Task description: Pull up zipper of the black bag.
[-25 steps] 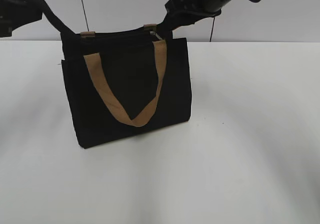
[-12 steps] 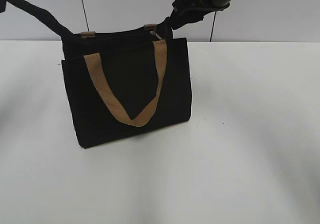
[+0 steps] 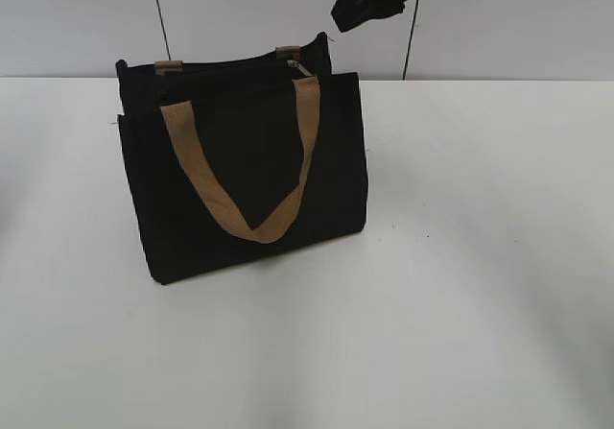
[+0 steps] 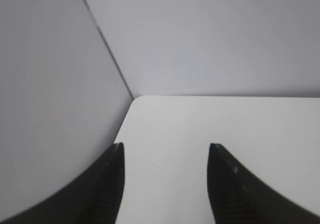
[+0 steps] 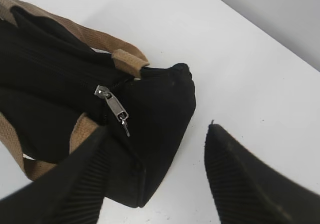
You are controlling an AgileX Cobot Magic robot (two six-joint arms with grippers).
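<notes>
Black bag (image 3: 245, 175), soft limp fabric; likely grasp small metal zipper pull (image 5: 119, 111); right gripper (image 5: 155, 179) and left gripper (image 4: 165, 184) both agape, empty.

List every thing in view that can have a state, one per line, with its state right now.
Black bag: upright on the table, touched by neither end effector.
Zipper: closed, slider at the end of the bag.
Tan handle: hanging down the front.
Left end effector: open, empty, over bare table.
Right end effector: open, empty, above the bag's zipper end.
</notes>
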